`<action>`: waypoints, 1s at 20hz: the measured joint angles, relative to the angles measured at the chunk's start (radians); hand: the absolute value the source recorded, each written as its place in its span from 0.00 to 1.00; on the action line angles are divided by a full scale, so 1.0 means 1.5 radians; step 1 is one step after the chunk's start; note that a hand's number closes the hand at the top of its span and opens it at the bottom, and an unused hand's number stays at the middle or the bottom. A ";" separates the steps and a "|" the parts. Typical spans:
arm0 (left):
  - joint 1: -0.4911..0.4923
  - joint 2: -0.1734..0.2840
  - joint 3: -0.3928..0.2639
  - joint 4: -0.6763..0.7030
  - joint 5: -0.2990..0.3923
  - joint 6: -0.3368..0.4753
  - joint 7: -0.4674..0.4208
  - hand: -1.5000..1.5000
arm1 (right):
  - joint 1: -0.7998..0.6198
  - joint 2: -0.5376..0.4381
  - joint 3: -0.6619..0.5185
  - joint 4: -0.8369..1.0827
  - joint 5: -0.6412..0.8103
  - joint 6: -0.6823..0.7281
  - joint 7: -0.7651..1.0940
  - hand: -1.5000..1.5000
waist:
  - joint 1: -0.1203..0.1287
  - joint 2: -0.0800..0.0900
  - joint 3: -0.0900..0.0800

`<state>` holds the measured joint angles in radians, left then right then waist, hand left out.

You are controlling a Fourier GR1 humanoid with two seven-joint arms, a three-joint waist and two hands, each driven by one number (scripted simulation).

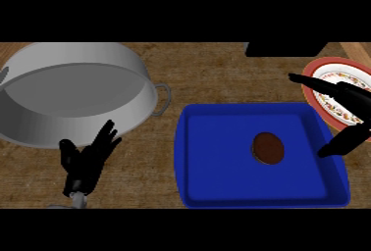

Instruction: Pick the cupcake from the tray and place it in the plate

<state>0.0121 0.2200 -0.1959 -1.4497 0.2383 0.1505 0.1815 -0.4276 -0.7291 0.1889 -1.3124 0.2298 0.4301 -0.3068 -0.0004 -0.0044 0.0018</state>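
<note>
A brown cupcake [268, 148] lies in the blue tray [217, 186], right of the tray's middle. The plate [324, 68], white with a red patterned rim, sits at the right edge behind the tray. My right hand [353, 100] comes in from the right edge, open, over the tray's right rim and the plate's near part; its fingers point left and its thumb [339, 143] hangs down to the right of the cupcake, apart from it. My left hand [88, 159] stays open at the lower left, fingers up.
A big grey metal pot [43, 122] with a side handle stands at the back left, just above my left hand. A dark object [282, 49] shows at the top edge near the plate. The counter is brown wood.
</note>
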 measured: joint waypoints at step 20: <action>-0.003 -0.032 0.038 0.002 -0.038 -0.027 0.011 0.50 | 0.117 0.129 0.019 -0.134 0.174 0.027 0.121 0.00 | 0.001 0.001 0.001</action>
<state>0.0078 0.1723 -0.1390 -1.4462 0.1813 0.1097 0.1981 -0.2526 -0.5353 0.2172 -1.5137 0.4904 0.4700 -0.1255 0.0014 -0.0032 0.0026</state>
